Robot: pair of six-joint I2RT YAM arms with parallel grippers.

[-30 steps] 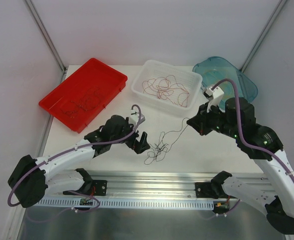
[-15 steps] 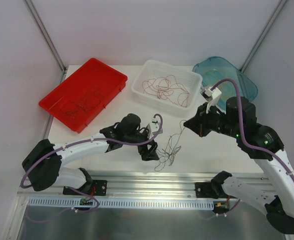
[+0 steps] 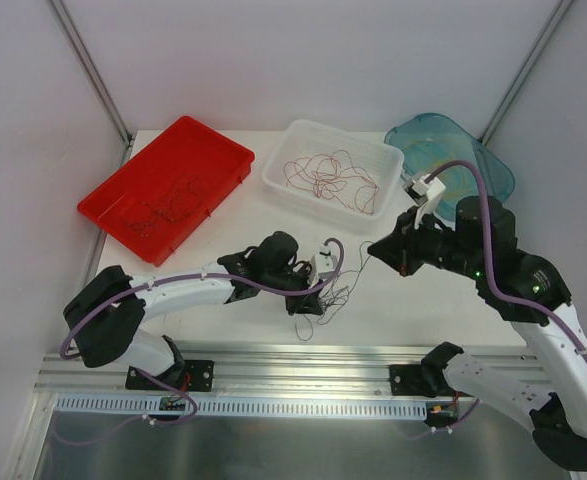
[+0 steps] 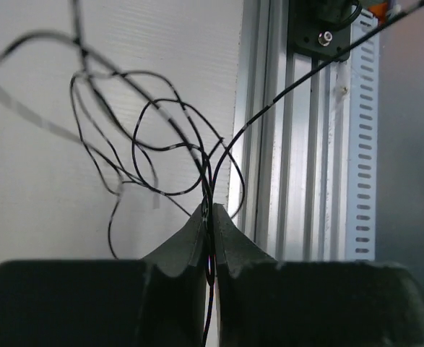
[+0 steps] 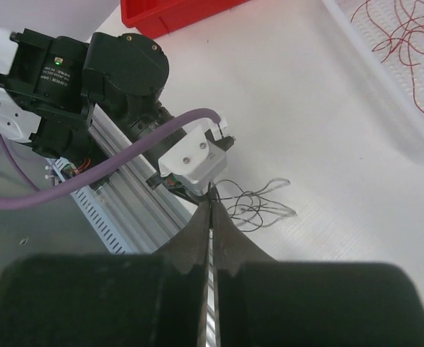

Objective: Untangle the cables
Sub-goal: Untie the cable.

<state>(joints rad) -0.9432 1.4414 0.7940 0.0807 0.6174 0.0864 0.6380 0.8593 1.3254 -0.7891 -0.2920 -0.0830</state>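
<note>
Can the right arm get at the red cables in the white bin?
Probably, yes: the open bin with the red cables sits just beyond it, nothing between. But its fingers are shut on a dark cable.

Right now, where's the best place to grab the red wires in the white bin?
Probably pinch one outer loop of the red wires from straight above: they lie flat and loose, and the walls of the white bin block a sideways approach.
</note>
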